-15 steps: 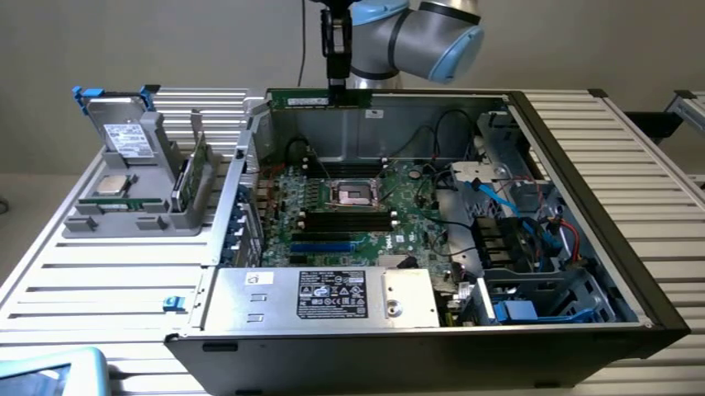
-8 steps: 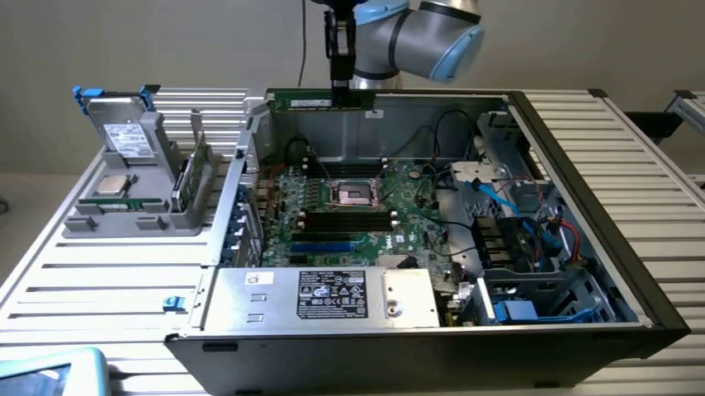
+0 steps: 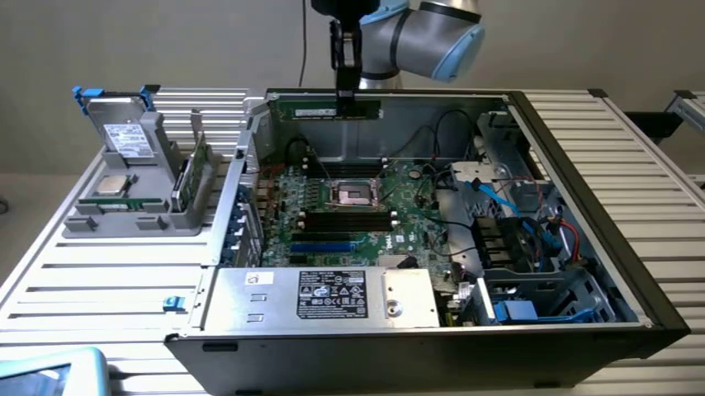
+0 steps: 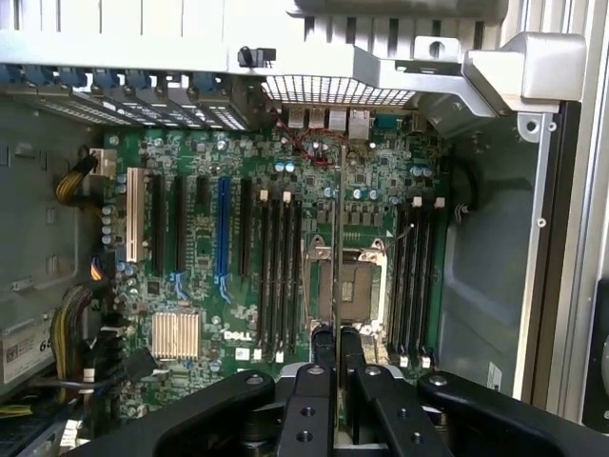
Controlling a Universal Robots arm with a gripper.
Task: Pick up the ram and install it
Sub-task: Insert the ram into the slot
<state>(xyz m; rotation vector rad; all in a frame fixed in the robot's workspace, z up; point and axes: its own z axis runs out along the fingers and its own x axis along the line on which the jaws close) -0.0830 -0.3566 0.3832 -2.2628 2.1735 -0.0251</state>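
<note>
End effector [image 3: 347,98] is clamped on the ram [image 3: 309,109], holding it level in the upper middle of the exterior view, above the open computer case [image 3: 330,363] and its motherboard [image 3: 414,210].

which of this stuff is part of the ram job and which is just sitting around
In the job:
- the ram, held by the gripper above the open case
- the black memory slots on the motherboard

Lying about:
- the drive and processor chip in the grey holder
- the power supply box
</note>
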